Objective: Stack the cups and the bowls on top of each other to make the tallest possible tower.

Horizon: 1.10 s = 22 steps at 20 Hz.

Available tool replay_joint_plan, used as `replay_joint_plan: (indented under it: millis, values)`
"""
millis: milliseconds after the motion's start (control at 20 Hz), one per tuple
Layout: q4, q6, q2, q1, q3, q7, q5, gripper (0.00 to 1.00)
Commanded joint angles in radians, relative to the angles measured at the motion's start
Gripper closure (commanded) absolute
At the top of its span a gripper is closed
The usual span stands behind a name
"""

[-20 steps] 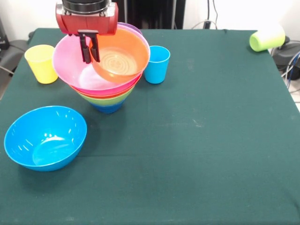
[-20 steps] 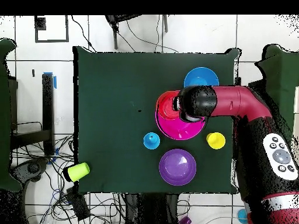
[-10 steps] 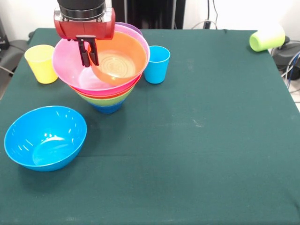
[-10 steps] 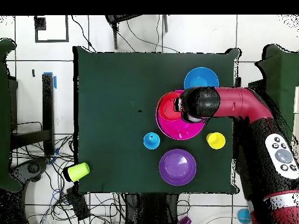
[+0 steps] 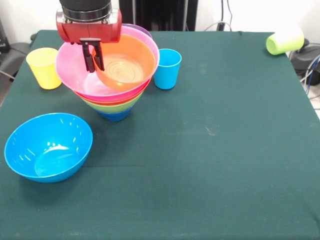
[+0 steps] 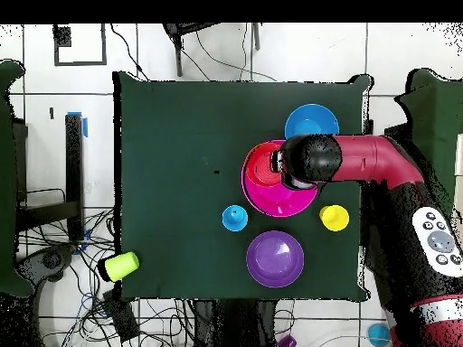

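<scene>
The tower stands at the back left in the front view: small dark blue bowl at the base, then lime green, orange-red and the large pink bowl on top. The small orange bowl lies tilted inside the pink bowl. My gripper is shut on the orange bowl's left rim. The purple bowl sits behind the tower. The light blue bowl sits alone at the front left. The yellow cup and light blue cup stand upright beside the tower. The lime green cup lies on its side.
In the overhead view my arm reaches over the table's right edge and covers part of the pink bowl. The green table has its free room right of the tower in the front view. Cables lie beyond the table edges.
My gripper has shifted slightly left in the front view, taking the orange bowl with it inside the pink bowl. Everything else has stayed put.
</scene>
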<state>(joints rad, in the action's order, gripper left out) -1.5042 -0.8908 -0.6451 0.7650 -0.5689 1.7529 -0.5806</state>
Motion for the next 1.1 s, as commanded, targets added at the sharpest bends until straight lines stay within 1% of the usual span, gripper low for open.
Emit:
replay_joint_plan:
  millis: [50, 250, 350, 1100]
  values:
    - [-0.006, 0.019, 0.035, -0.004, -0.050, -0.282, -0.087, 1.00]
    - [-0.010, 0.021, 0.034, 0.006, -0.056, -0.286, -0.095, 1.00]
    - [-0.029, 0.034, 0.029, 0.016, -0.057, -0.282, -0.101, 1.00]
    - [-0.048, 0.058, 0.037, 0.025, -0.065, -0.255, -0.128, 1.00]
